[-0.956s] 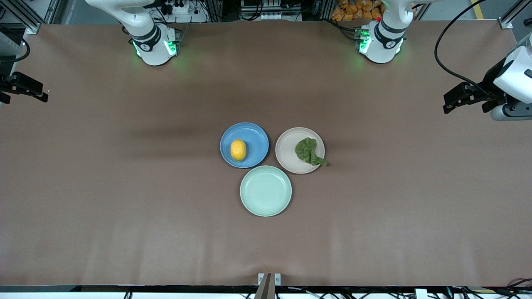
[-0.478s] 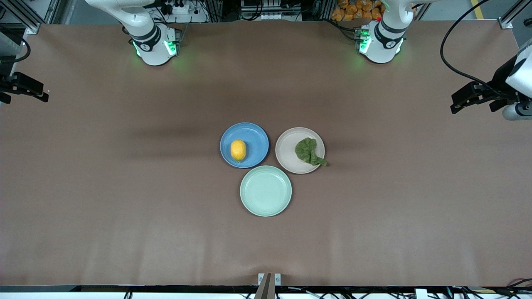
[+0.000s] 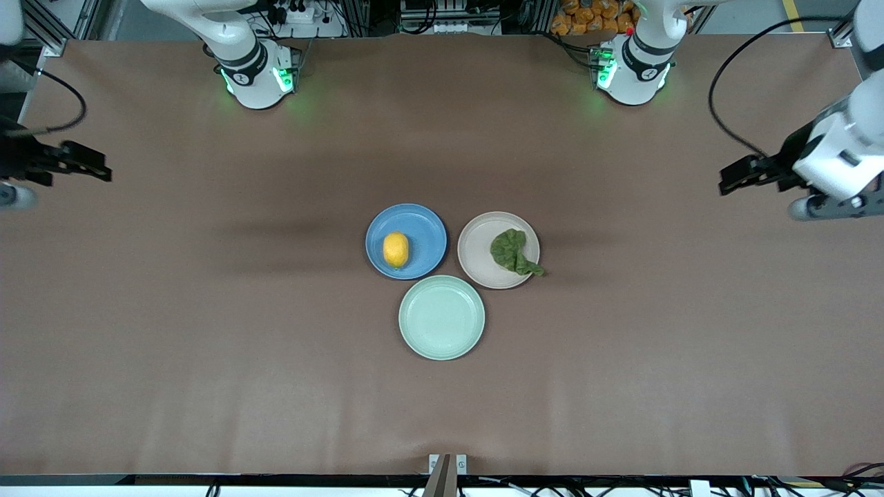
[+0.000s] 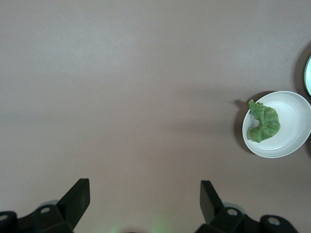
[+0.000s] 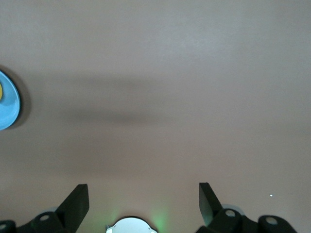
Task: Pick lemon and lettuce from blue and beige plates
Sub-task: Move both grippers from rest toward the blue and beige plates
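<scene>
Brown table [image 3: 207, 331] is carrying three plates at its middle. On the blue plate [image 3: 421, 235] the lemon [image 3: 396, 249] is lying with its long axis running toward the front camera. On the beige plate [image 3: 480, 252] the lettuce [image 3: 512, 251] is trailing its stem over the rim. Left gripper [image 3: 733, 179] and right gripper [image 3: 93, 168] are hanging with fingers spread wide over bare table, well apart from both, at their own ends.

Lemon [image 3: 396, 249] and lettuce [image 3: 512, 252] on adjacent plates

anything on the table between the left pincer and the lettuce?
Nothing visible. The left pincer, open, is over bare table toward the left arm's end; only brown tabletop lies between it and the lettuce on the beige plate.
</scene>
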Controlling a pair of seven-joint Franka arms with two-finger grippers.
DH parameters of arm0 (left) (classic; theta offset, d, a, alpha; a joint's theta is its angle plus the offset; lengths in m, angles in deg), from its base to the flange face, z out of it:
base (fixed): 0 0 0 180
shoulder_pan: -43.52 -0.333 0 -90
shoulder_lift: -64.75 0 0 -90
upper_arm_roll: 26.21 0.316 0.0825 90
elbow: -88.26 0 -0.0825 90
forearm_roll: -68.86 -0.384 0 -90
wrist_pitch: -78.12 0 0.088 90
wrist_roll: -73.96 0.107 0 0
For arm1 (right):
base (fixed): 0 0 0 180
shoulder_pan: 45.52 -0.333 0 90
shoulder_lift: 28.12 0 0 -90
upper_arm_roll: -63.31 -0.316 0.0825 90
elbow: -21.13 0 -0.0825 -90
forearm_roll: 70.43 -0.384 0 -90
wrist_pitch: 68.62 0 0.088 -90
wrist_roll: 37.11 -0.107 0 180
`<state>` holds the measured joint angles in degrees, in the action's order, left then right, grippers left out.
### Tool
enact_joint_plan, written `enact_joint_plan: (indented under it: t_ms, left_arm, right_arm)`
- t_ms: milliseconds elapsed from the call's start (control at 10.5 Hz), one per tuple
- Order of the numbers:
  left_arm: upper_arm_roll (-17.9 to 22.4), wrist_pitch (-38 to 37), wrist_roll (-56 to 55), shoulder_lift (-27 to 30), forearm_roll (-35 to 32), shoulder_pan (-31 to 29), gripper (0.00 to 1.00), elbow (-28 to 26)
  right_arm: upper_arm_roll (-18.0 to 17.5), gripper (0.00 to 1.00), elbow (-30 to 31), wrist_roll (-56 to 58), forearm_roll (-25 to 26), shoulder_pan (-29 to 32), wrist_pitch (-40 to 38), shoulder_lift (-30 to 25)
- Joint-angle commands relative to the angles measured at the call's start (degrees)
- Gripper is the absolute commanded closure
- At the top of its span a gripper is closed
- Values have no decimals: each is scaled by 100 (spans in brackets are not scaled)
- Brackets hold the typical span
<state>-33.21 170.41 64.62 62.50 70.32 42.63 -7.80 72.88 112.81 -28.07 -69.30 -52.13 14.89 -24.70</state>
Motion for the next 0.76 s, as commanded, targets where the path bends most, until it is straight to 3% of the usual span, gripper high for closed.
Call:
enact_joint_plan:
  t_ms: [0,191,382,669]
  left_arm:
    - [-362,429,-618,14,109,26,0,-457]
    - [-801,947,-1287,-161,56,18,0,-843]
    - [-935,1159,-1368,-512,30,131,0,-862]
    - [-944,1686,-2507,-1074,30,693,0,-889]
  right_arm:
    - [-157,0,-1,-113,-294,-165,68,229]
    - [-167,0,60,-113,-630,-305,532,553]
    - [-333,0,60,-331,-648,-516,902,914]
    - [-753,0,52,-1717,-666,-886,1456,1450]
